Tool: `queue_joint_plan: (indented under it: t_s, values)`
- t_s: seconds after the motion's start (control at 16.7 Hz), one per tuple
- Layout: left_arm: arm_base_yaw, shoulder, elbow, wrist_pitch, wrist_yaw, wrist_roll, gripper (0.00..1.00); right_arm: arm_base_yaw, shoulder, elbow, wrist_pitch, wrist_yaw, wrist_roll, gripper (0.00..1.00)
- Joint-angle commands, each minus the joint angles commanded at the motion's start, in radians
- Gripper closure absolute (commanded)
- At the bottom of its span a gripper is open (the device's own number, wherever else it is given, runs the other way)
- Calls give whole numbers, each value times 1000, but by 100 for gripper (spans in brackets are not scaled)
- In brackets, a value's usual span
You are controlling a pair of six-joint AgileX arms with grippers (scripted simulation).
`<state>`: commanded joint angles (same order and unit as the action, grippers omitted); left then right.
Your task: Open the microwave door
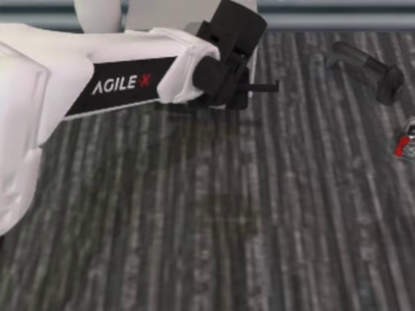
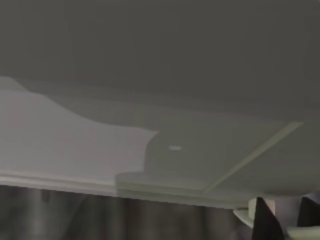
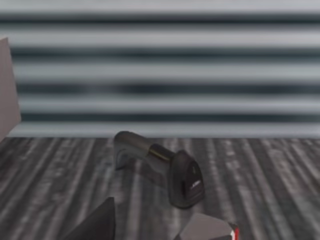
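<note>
Left arm [image 1: 97,78]: big and white, reaching to the microwave [image 1: 249,61] at the back
Left gripper [image 1: 269,86]: can't tell if open
Scanner [image 1: 366,65]: lying far right

Left arm [image 1: 97,78] far left of table [image 1: 227,227], scanner [image 1: 366,68] far right

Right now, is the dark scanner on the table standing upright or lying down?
Lying down. The scanner rests lengthwise on the striped table, its handle and head both touching the surface.
</note>
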<state>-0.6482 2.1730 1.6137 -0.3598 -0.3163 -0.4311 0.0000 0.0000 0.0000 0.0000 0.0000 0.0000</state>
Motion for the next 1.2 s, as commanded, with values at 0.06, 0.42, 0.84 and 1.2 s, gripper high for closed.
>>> queue_joint_plan:
  t_s: [0.06, 0.42, 0.84, 1.2]
  values:
    - [0, 0, 0, 0, 0, 0, 100, 0, 0, 0, 0, 0, 0, 0]
    - [0, 0, 0, 0, 0, 0, 100, 0, 0, 0, 0, 0, 0, 0]
    - [-8, 3, 3, 1, 6, -4, 100, 0, 0, 0, 0, 0, 0, 0]
    - [5, -40, -57, 41, 35, 44, 100, 0, 0, 0, 0, 0, 0, 0]
